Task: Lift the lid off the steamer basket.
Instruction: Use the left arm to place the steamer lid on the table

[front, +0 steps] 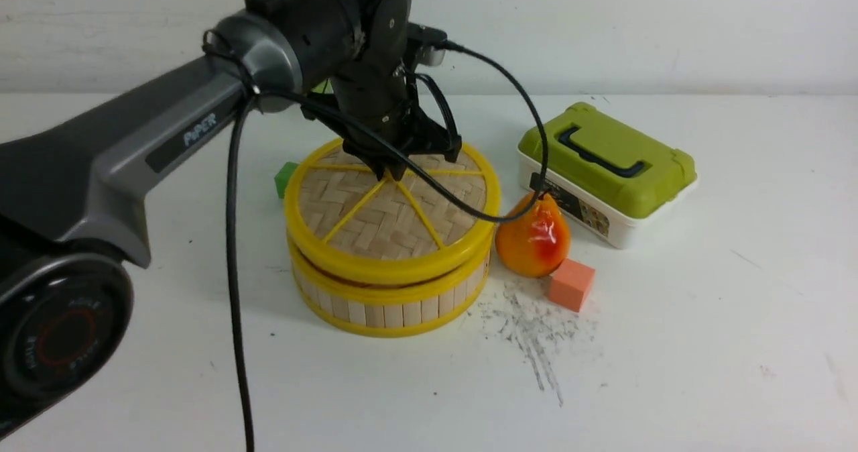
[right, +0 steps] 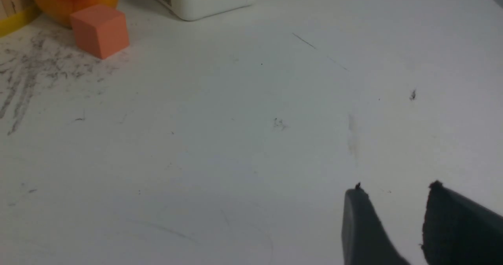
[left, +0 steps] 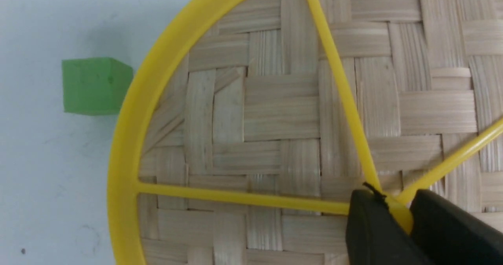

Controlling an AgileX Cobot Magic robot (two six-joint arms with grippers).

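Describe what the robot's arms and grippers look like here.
The left arm has grey and black shells, a dark strip lettered "PiPER", a round black joint cap with a red ring, and a loose black cable. The left gripper and right gripper have black tapered fingers. Of the right side, only those fingers show.

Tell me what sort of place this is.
Most likely a robot test bench in a lab, not a kitchen: a scuffed white table against a bare wall, the left gripper shut on the lid of a steamer basket, and unrelated props beside it, a pear and an orange cube.
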